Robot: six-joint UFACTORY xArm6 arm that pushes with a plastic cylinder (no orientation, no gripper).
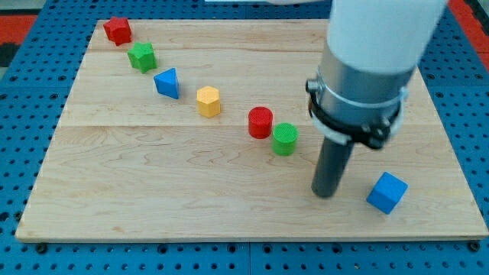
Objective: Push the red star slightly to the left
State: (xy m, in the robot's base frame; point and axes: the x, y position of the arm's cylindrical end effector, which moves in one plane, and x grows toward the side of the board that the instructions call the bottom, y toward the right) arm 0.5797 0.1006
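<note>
The red star (118, 30) lies at the board's top left corner. Just below and right of it sits a green star (142, 57). My tip (326, 192) rests on the board at the lower right, far from the red star. It stands between a green cylinder (285, 139) on its left and a blue cube (386, 192) on its right, touching neither.
A diagonal row runs from the top left toward the centre: a blue triangle (167, 83), a yellow hexagon (208, 101), a red cylinder (260, 121). The wooden board (153, 191) lies on a blue pegboard. The arm's wide body (367, 69) hides the upper right of the board.
</note>
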